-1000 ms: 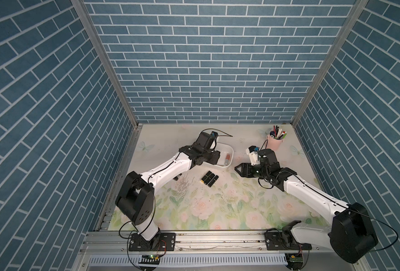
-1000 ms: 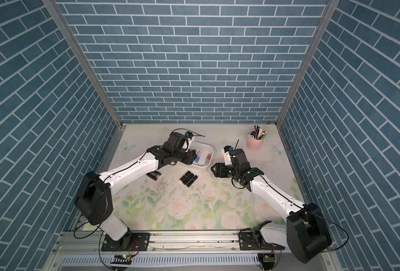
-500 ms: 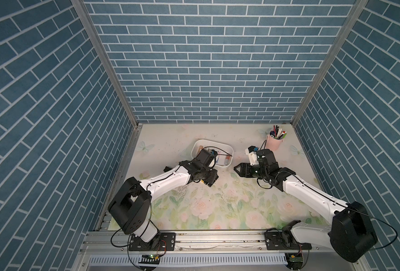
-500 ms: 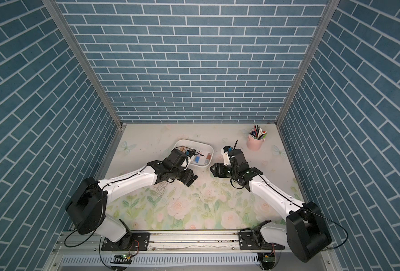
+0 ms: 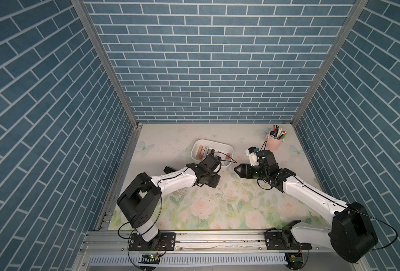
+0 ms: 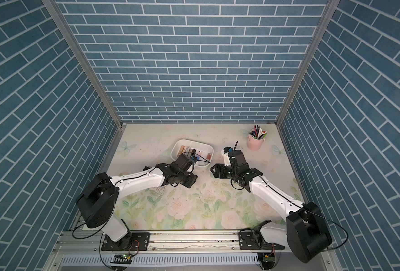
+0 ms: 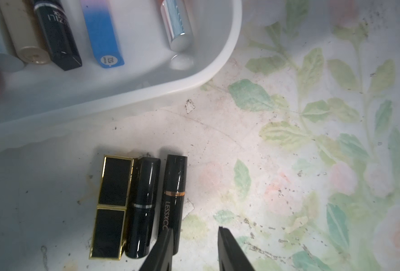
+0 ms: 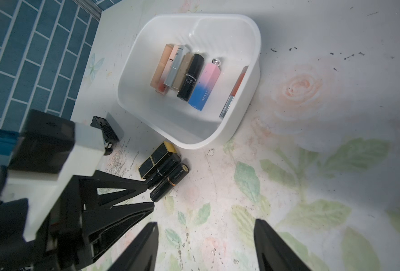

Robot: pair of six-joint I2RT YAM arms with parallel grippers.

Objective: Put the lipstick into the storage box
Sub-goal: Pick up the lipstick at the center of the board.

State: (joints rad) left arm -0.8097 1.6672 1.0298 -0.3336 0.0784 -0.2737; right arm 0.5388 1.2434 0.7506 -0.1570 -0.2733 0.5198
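While both arms are reaching over the floral mat, the storage box is sitting mid-frame in both top views, with the pink pen cup standing to its upper right. The left gripper is hanging low just below the box's near rim and hiding what is under it, so the jaw gap is unreadable there. The right gripper is pointing at it from the right, apart from the box.

Left wrist view: three lipsticks are lying side by side on the mat, just outside the box wall. They are the gold-edged square lipstick, the silver-banded lipstick and the gold-banded lipstick. The left gripper's fingers are standing apart with bare mat between them, pinching nothing. One tip is overlapping the gold-banded lipstick's end; can't tell if it's touching.

Right wrist view: stored lipsticks are lying in a row inside the box, one orange tube against its wall. The three black ones are lying outside, close together, with the left gripper's tips at their near ends. The right gripper is hovering with its jaws spread wide and empty. A small black part is lying near the box.
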